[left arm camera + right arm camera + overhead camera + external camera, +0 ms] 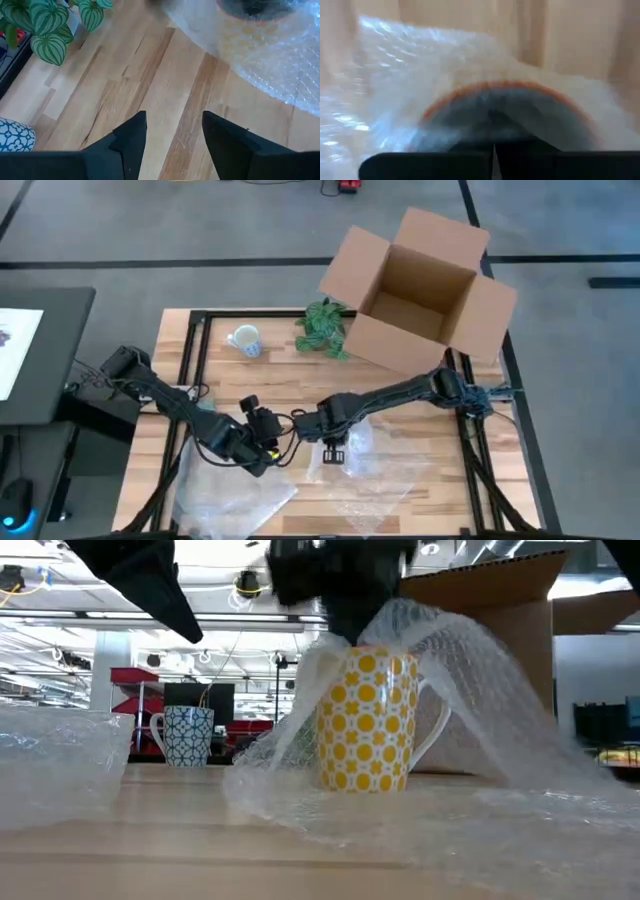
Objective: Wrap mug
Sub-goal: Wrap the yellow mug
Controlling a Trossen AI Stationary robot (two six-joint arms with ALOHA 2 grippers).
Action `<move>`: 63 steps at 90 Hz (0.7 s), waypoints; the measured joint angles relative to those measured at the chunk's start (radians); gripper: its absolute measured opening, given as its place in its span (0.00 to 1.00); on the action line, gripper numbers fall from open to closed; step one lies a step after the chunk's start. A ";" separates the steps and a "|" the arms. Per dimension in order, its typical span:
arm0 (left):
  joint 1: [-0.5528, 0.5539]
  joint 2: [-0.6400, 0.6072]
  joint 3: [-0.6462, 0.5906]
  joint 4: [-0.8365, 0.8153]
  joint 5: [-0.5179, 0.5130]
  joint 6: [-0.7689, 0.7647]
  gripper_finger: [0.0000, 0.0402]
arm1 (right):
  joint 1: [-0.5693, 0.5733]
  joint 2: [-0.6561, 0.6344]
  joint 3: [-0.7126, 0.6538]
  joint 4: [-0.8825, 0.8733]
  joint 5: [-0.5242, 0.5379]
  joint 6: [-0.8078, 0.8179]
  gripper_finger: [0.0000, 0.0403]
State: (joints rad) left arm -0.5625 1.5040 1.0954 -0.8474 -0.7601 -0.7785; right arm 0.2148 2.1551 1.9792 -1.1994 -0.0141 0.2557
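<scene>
A white mug with yellow dots stands upright on the wooden table, its handle toward the low view's right. Clear bubble wrap is draped over it and spreads on the table around it. My right gripper is directly above the mug's mouth, shut on the wrap. My left gripper hovers open just left of the mug, with only bare table between its fingers. Through the wrap, the right wrist view shows the mug's rim. My right gripper pinches a gathered part of the bubble wrap between its two fingers, right over the mug's mouth. The fingers come from above, pointing down. The wrap slopes down from the hold over the mug's sides to the table, tent-like; the mug stands on the table.
A blue-patterned mug stands at the far left, a green potted plant beside it and an open cardboard box at the far right. A second bubble wrap sheet lies near the front left.
</scene>
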 joint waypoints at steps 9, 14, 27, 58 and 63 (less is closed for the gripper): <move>0.000 0.000 0.000 0.000 0.000 0.000 0.43 | 0.009 -0.056 0.001 -0.008 0.021 0.013 0.00; 0.000 0.000 0.000 0.000 0.000 0.000 0.43 | 0.015 -0.073 0.000 -0.008 0.022 0.027 0.00; 0.000 0.000 0.000 -0.001 0.000 0.000 0.43 | 0.029 -0.103 -0.001 -0.034 0.021 0.066 0.00; 0.000 0.000 0.000 -0.003 0.002 0.000 0.43 | 0.006 -0.012 -0.093 -0.048 0.010 0.136 0.00; 0.000 0.000 0.000 -0.001 0.001 0.000 0.43 | -0.003 0.009 -0.096 -0.049 0.008 0.137 0.00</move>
State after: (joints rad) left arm -0.5625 1.5040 1.0954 -0.8488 -0.7592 -0.7782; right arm 0.2119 2.1643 1.8836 -1.2488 -0.0065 0.3923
